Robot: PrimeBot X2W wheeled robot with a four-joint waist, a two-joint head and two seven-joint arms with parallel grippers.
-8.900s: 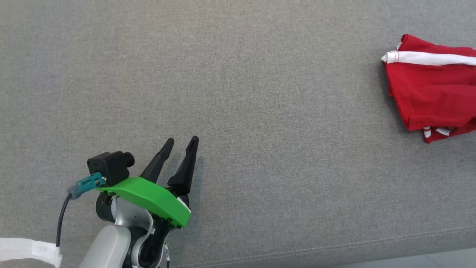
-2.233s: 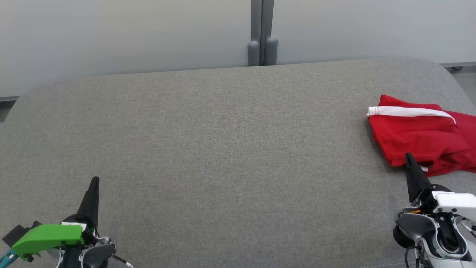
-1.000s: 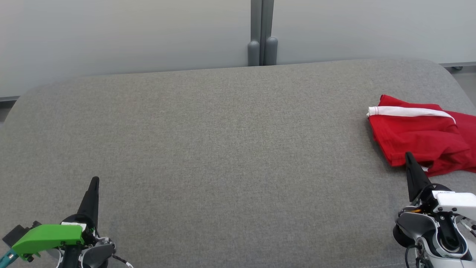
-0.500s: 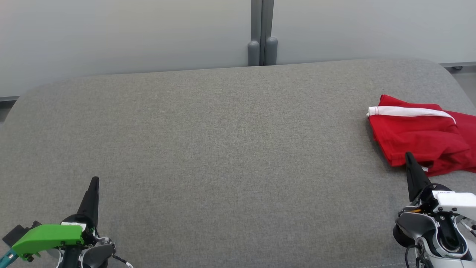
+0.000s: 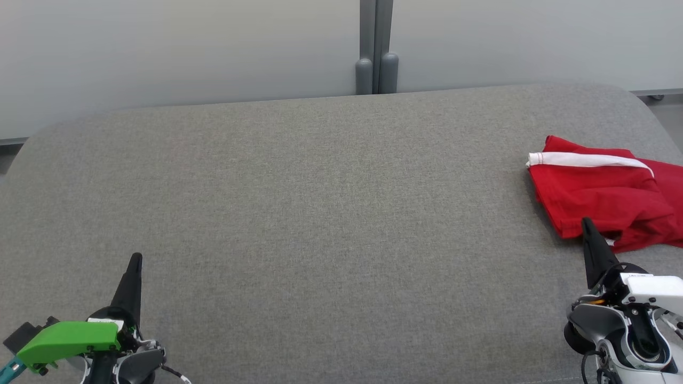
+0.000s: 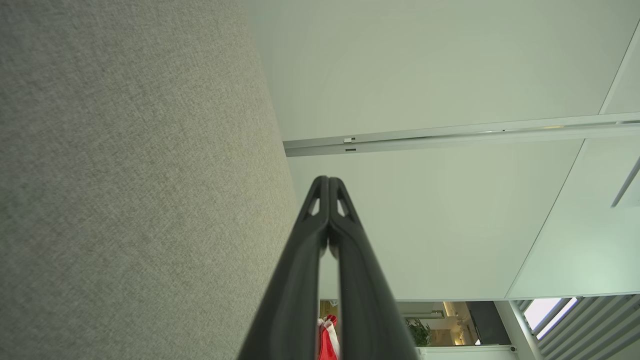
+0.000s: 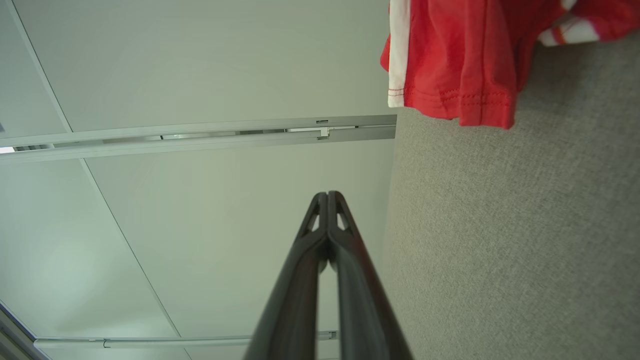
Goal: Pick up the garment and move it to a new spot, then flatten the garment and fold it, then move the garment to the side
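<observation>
Because the garment at three o'clock looks soft and limp, open your closed right gripper and pinch the white-banded edge.

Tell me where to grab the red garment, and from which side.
Likely the near left corner of the red garment, approached from the near side by the right gripper, shut now. Its folded layers end there in an exposed hem on the grey cushion, nearest that gripper.
</observation>
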